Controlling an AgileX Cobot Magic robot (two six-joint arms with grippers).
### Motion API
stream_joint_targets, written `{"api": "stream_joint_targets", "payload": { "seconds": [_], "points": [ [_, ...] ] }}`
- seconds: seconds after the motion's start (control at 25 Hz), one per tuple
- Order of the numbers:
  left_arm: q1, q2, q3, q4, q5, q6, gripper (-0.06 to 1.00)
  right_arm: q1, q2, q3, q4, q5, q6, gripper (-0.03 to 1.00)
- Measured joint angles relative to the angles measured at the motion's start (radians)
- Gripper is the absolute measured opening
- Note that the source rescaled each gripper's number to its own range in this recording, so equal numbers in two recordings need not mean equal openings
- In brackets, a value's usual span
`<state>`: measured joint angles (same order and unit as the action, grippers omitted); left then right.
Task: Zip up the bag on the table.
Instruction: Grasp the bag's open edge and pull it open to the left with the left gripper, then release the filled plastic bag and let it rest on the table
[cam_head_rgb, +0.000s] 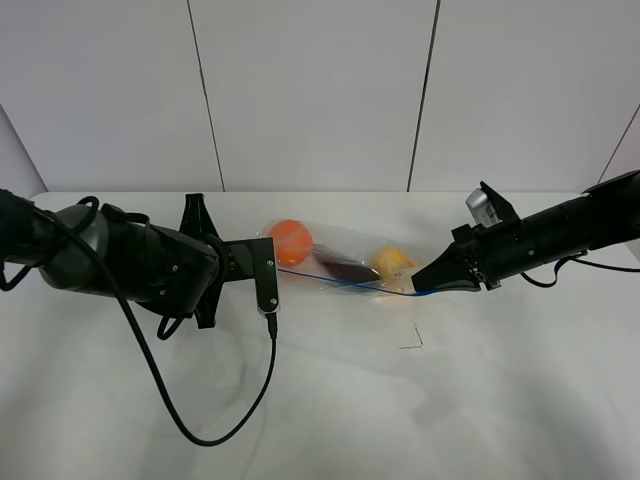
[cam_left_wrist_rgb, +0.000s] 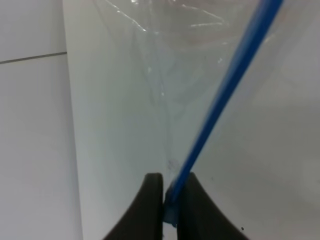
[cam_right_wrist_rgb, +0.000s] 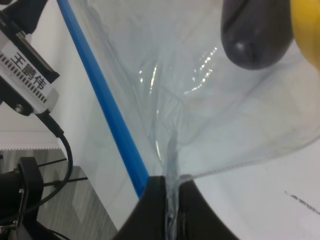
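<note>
The clear bag (cam_head_rgb: 340, 250) lies at the middle of the white table (cam_head_rgb: 480, 400), with an orange ball (cam_head_rgb: 291, 241), a dark purple piece (cam_head_rgb: 345, 268) and a yellow piece (cam_head_rgb: 393, 262) inside. Its blue zipper strip (cam_head_rgb: 370, 284) runs along the near edge, taut between both grippers. My left gripper (cam_head_rgb: 282, 275) is shut on the strip's left end; the left wrist view shows its fingers (cam_left_wrist_rgb: 150, 205) pinching the strip (cam_left_wrist_rgb: 225, 95). My right gripper (cam_head_rgb: 425, 290) is shut on the bag's right end. In the right wrist view its fingers (cam_right_wrist_rgb: 155, 205) pinch clear plastic beside the strip (cam_right_wrist_rgb: 105, 105).
A black cable (cam_head_rgb: 200, 430) loops from the left arm over the table's front. A small dark mark (cam_head_rgb: 412, 340) sits on the table in front of the bag. Grey wall panels stand behind the far edge.
</note>
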<state>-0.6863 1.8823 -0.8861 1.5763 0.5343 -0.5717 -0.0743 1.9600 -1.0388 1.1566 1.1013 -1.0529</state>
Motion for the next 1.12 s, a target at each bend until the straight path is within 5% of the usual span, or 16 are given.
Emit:
{"api": "stream_joint_targets", "payload": {
  "seconds": [0.12,0.32,0.4,1.12],
  "points": [
    [0.006,0.0,0.001,-0.004,0.024,0.0,0.15,-0.001,0.0,0.0,-0.025,-0.003,0.0,0.0],
    [0.014,0.0,0.001,-0.007,0.04,-0.05,0.69,-0.001,0.0,0.0,-0.031,-0.003,0.0,0.0],
    [0.014,0.0,0.001,-0.007,0.042,-0.075,0.81,-0.001,0.0,0.0,-0.031,-0.003,0.0,0.0],
    [0.014,0.0,0.001,-0.034,0.083,-0.096,0.99,-0.002,0.0,0.0,-0.034,-0.003,0.0,0.0]
  ]
}}
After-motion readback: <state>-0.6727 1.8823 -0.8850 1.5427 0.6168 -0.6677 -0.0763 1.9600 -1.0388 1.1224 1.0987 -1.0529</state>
